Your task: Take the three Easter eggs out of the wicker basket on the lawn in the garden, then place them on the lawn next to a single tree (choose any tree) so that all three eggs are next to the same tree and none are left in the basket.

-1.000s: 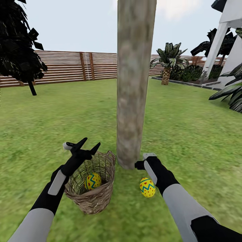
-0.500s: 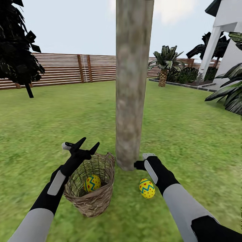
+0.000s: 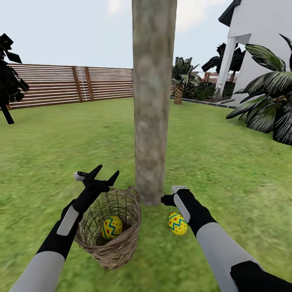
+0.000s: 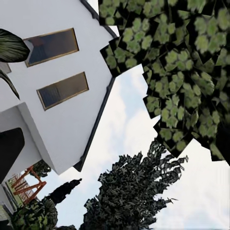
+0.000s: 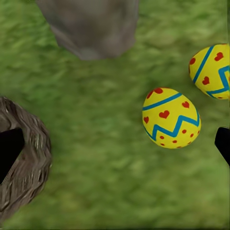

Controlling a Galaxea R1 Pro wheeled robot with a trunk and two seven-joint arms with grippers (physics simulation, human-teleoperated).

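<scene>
One egg (image 3: 111,227) on its side in basket (image 3: 121,247).

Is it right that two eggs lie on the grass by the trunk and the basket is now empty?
Not quite. The basket is not empty: the head view shows one egg inside it. The rest holds: the right wrist view shows two eggs on the grass by the trunk.

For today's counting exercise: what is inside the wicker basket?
One Easter egg lies inside the wicker basket. The near wall hides part of the bottom.
</scene>
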